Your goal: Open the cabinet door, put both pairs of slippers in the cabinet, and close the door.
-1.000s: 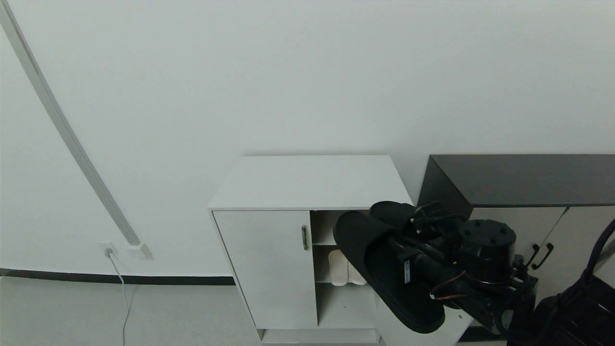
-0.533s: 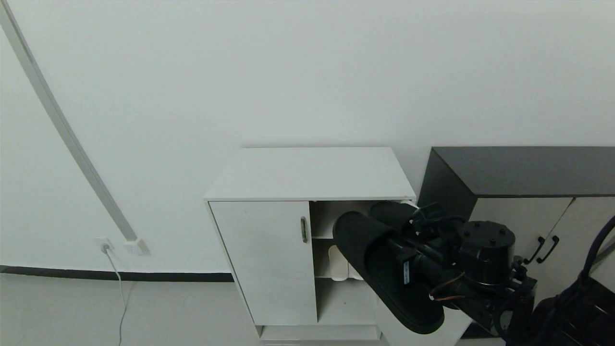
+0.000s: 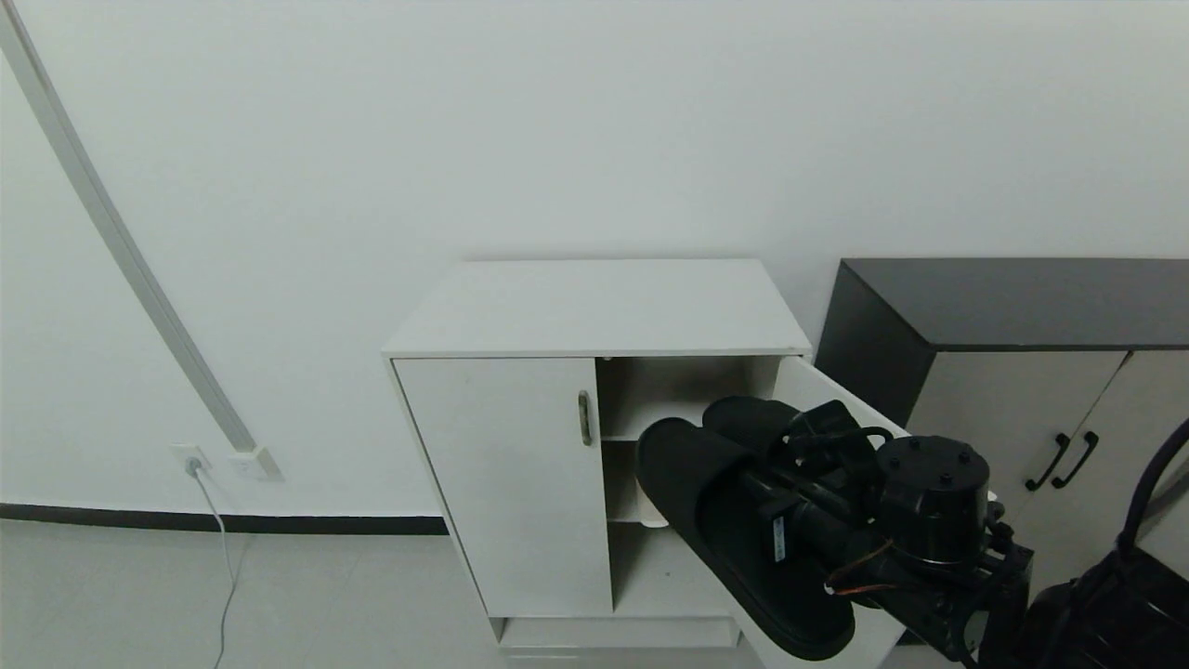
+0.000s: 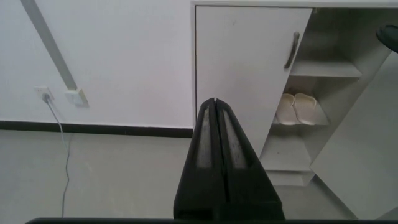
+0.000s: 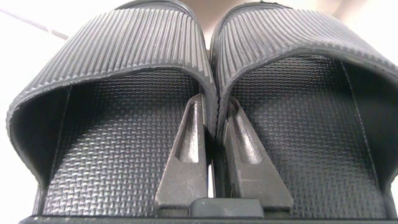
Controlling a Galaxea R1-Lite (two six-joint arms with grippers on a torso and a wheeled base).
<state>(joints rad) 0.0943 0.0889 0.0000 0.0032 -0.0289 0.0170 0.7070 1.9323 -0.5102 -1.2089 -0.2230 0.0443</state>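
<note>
White cabinet standing on the floor against the wall, seen from the head view. Its left door, with a vertical handle at the inner edge, is closed; its right door is swung outward, exposing the shelves. A pair of pale slippers lies side by side on the middle shelf, toes toward the back. The pair of black slippers is held in the air in front of the open right half, toes toward the cabinet, at about the height of the top compartment; whether the toes have passed the front edge cannot be told. The right end effector is closed narrowly on this pair, its fingers pinching the adjoining inner strap edges of the two ribbed uppers. The left end effector has its fingers pressed together with nothing between them and hangs low before the closed left door. A dark-topped cabinet stands just beside the white one; a wall socket with a cable is on the wall farther left.
</note>
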